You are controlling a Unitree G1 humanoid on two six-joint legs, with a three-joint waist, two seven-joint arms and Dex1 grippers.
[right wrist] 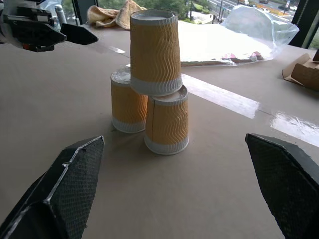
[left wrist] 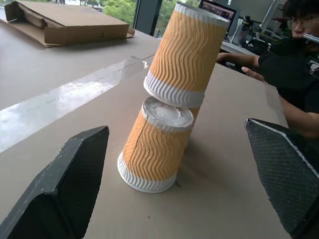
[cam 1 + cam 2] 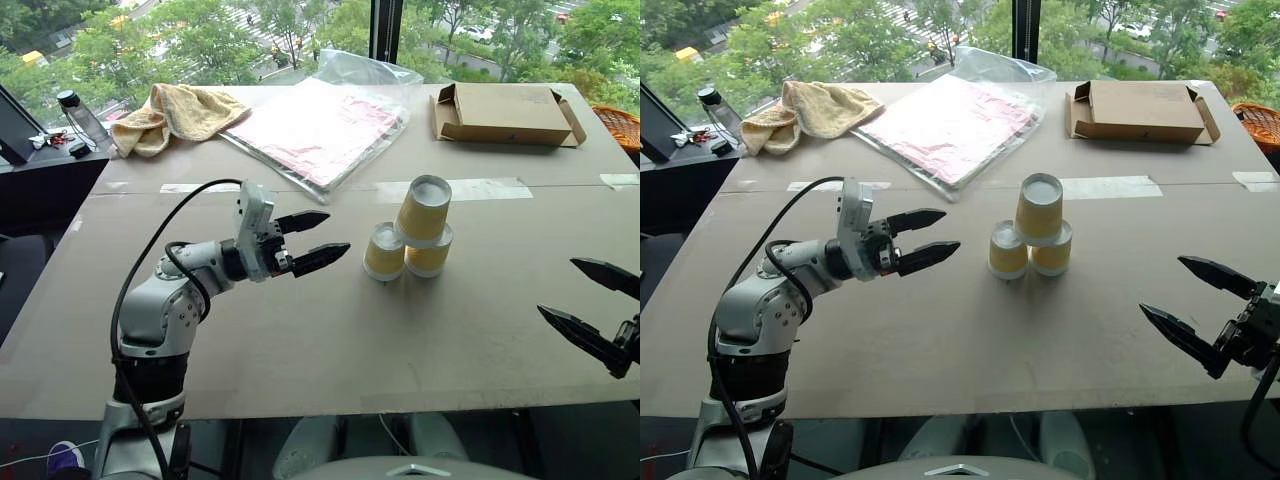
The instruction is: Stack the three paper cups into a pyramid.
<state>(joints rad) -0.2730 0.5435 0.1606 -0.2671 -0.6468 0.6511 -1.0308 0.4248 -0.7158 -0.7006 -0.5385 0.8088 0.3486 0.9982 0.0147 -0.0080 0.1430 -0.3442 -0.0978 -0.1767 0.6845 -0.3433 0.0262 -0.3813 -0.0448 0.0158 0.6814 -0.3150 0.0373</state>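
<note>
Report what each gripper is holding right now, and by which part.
Nothing is held. The left gripper and right gripper are both open and apart from the three paper cups, which stand stacked on the table.

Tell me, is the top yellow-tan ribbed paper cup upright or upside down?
Upside down: the top yellow-tan ribbed paper cup shows its narrow white base upward, wide rim downward.

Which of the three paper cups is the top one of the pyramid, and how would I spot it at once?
Start at the long strip of clear tape across the tan cardboard-covered table; just in front of it stand three upside-down, yellow-tan ribbed paper cups. Two stand side by side on the table; the top cup rests across their white bases. It alone is raised off the table and the tallest point of the group.
</note>
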